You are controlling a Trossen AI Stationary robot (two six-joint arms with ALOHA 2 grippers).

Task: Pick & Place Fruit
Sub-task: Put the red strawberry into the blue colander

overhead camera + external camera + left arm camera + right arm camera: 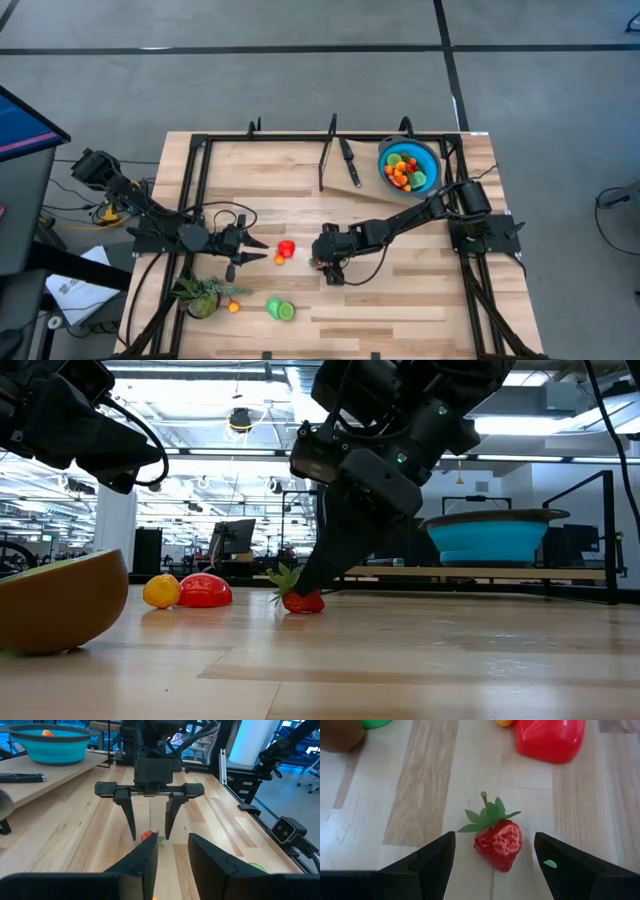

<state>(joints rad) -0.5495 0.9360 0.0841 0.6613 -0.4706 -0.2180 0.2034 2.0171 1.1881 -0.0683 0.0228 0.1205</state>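
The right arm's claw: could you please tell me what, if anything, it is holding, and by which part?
Nothing is held. The right claw is open, its fingers either side of the small red toy strawberry with green leaves, which lies on the light wooden table.

Pale wooden table [420, 795], glossy plastic strawberry [499, 843], matt dark jaws

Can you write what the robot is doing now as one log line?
right end effector: open, straddling strawberry | left end effector: open, waiting | blue bowl: holds fruit
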